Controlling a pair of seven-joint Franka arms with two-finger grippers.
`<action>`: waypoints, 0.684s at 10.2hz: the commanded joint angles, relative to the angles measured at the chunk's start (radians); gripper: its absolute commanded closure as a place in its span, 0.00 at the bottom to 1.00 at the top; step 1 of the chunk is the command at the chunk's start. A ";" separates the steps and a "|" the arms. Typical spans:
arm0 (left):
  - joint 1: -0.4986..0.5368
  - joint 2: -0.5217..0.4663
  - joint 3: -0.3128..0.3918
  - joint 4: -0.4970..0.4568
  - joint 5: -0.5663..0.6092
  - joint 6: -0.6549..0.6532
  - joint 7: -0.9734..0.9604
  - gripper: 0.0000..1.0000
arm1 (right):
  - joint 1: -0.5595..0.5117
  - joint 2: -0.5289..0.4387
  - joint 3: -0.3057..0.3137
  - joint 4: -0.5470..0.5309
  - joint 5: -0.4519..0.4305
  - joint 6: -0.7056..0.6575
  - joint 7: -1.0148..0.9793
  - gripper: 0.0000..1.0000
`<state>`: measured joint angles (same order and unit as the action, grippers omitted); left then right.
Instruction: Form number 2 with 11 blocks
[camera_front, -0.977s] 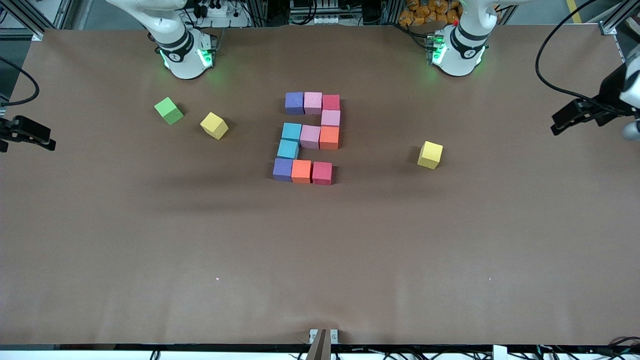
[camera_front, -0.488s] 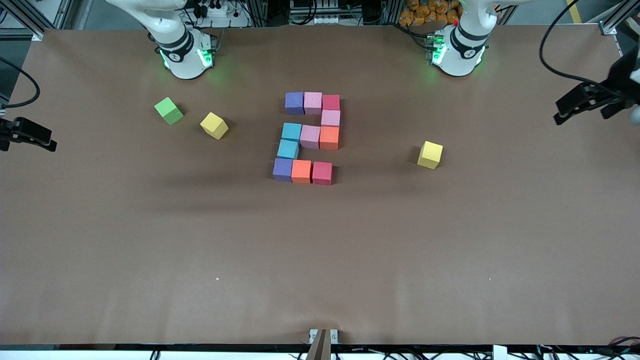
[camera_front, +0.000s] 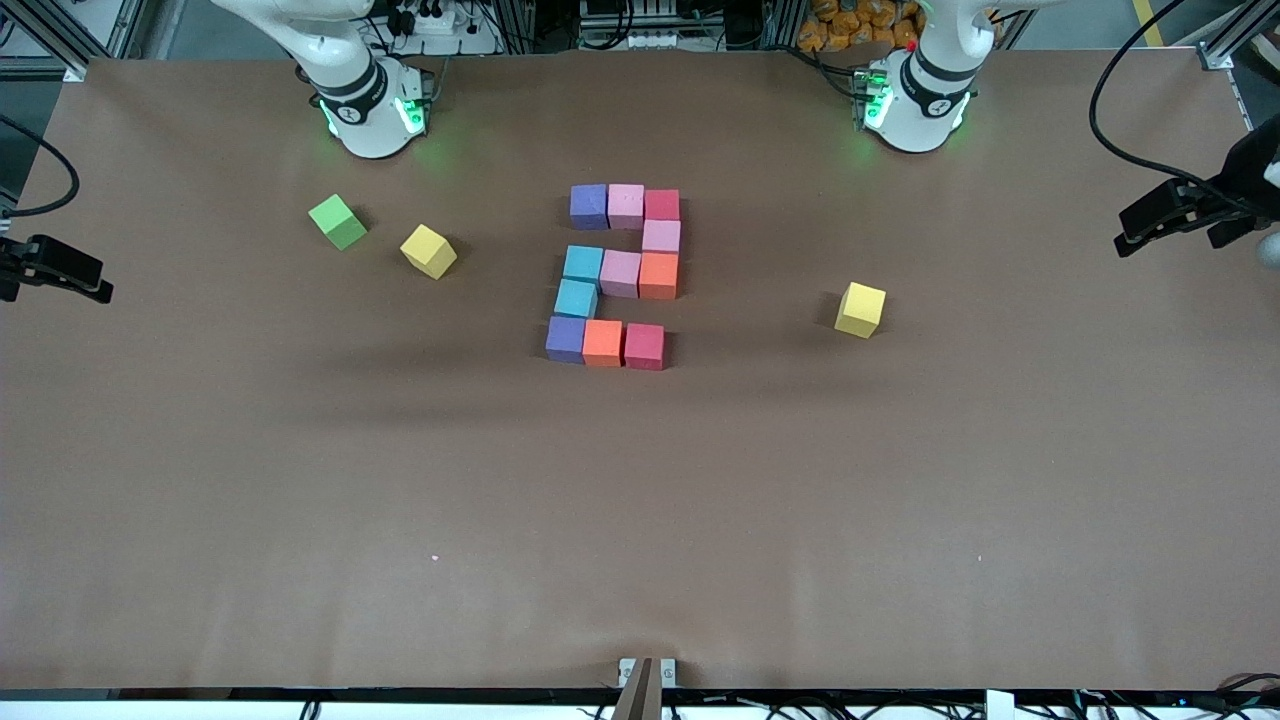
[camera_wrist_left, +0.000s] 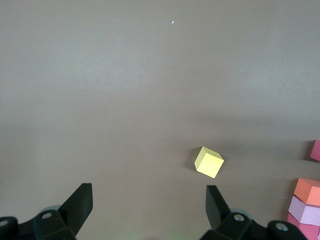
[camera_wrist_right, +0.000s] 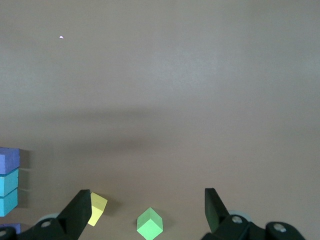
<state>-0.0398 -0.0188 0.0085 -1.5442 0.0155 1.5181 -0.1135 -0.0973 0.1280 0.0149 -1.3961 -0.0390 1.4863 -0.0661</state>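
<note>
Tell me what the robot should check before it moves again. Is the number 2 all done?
1. Eleven blocks form the 2: ok, it reads as a 2.
2. Blocks sit snug together: ok.
3. Green cube and two yellow cubes lie apart from the 2: ok.
4. Left gripper open, holding nothing, over the left arm's end of the table: ok.
5. Right gripper open, holding nothing, over the right arm's end: ok.
</note>
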 joint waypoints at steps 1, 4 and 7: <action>-0.014 0.005 -0.008 0.013 -0.019 0.000 0.020 0.00 | -0.009 0.001 0.010 0.002 0.018 -0.009 0.015 0.00; -0.014 0.005 -0.025 0.013 -0.017 0.019 0.034 0.00 | -0.021 -0.001 0.005 0.003 0.082 -0.008 0.014 0.00; -0.012 0.005 -0.027 0.013 -0.017 0.019 0.035 0.00 | -0.021 -0.001 0.005 0.003 0.074 -0.009 0.014 0.00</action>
<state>-0.0559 -0.0185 -0.0186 -1.5437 0.0154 1.5347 -0.1010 -0.1010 0.1294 0.0128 -1.3974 0.0196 1.4858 -0.0643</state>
